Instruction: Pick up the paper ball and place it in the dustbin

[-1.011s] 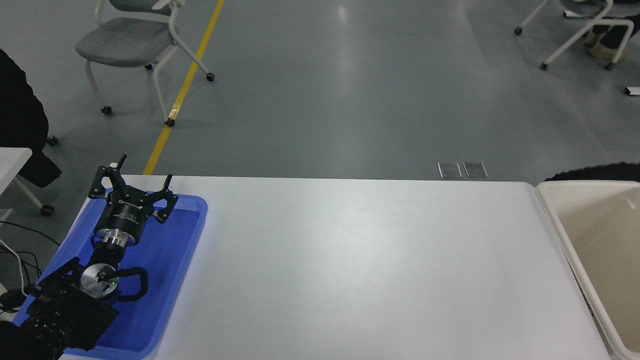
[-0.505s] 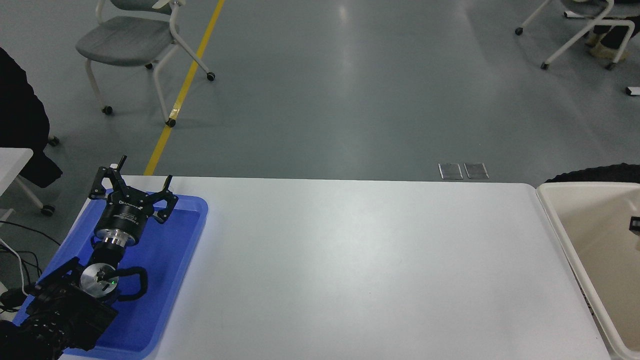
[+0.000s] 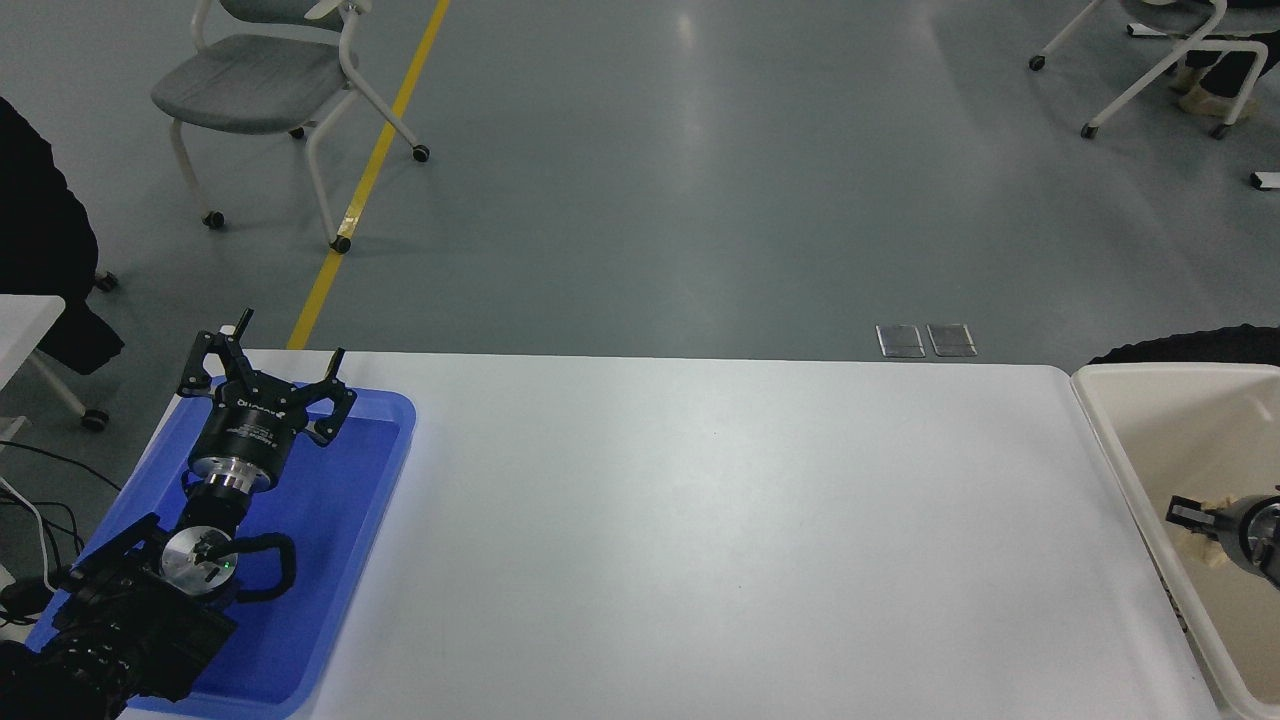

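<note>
tan paper ball (image 3: 1212, 540) sits inside the cream dustbin (image 3: 1110, 440), right at my right end effector (image 3: 1195, 520), whose finger state i cannot tell. left end effector (image 3: 265, 375) parked apart over the blue tray (image 3: 340, 560), far off.

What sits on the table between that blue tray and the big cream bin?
Nothing: in the head view, the white table is bare between the blue tray and the dustbin.
</note>
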